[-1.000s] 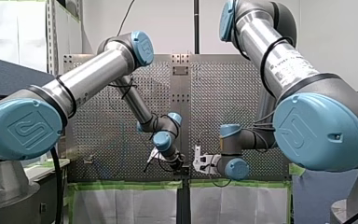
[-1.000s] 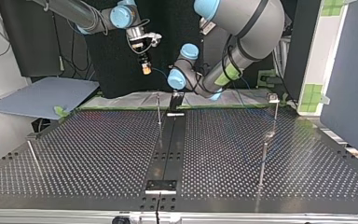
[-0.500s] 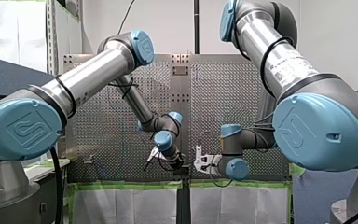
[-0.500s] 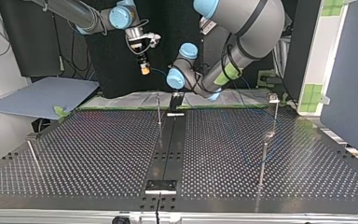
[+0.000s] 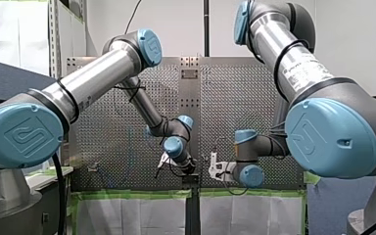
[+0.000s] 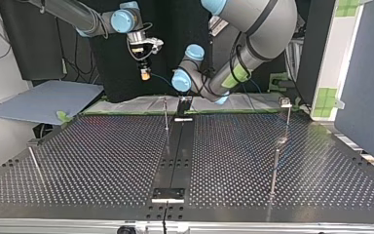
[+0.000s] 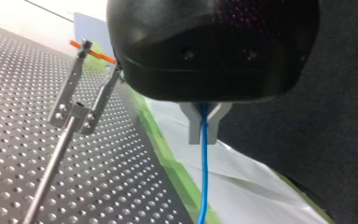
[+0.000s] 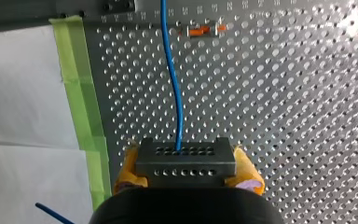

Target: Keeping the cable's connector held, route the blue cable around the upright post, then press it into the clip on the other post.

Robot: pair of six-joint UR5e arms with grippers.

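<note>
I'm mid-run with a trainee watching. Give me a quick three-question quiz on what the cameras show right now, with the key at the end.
1. True or false: my right gripper is shut on the connector.
2. Pick one. At my left gripper, the blue cable runs: A) between its fingers; B) outside them, to one side; C) nowhere near them.
3. Short answer: in the left wrist view, is the cable already seated in the clip?

Key: 1 true. 2 A. 3 no, the clip holds no cable and stands apart from it.
</note>
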